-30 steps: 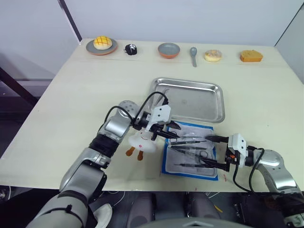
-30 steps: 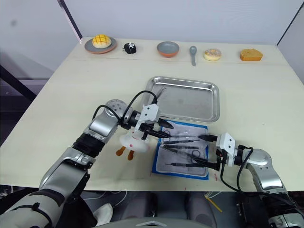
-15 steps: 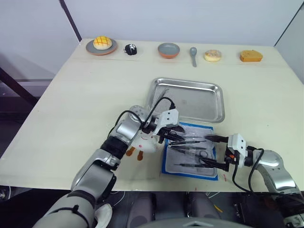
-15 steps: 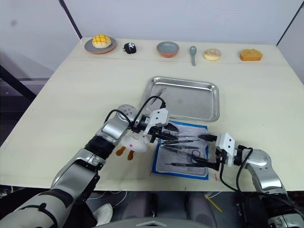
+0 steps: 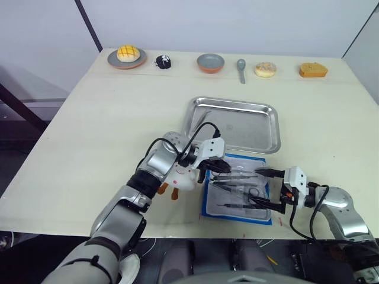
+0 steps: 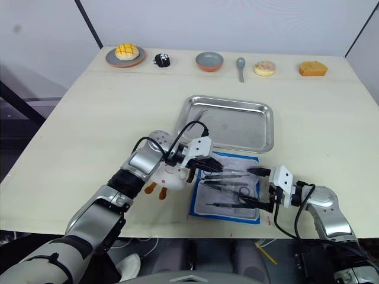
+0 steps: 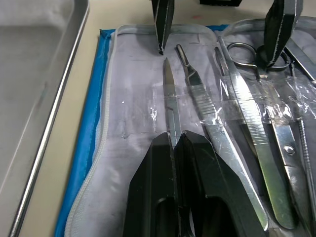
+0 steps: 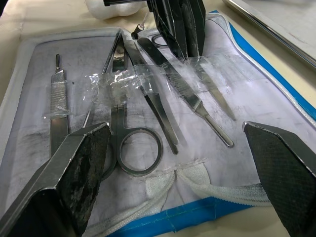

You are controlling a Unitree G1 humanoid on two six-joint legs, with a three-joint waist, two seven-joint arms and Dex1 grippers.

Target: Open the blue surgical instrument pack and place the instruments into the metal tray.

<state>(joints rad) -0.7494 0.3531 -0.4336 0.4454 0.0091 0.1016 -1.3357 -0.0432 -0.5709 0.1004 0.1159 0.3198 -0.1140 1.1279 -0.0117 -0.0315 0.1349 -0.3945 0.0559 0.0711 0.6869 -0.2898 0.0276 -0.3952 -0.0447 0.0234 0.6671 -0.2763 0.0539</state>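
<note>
Several instruments (image 7: 217,128) lie in the opened blue surgical instrument pack (image 5: 237,192) just nearside of the metal tray (image 5: 234,106). Left gripper (image 7: 174,140) pinches one slim instrument; right gripper (image 5: 265,189) waits wide. Next, lift it clear toward the tray.

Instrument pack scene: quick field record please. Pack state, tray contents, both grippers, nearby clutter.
pack: blue surgical instrument pack lies open on the table, pale lining up, just in front of the tray
instruments: in the pack, under clear plastic strips
tray: metal tray, one slim instrument at its left end
left gripper: shut on a slim flat instrument at the pack's tray-side edge
right gripper: open, at the pack's right end
clutter: white plush toy left of the pack
</note>
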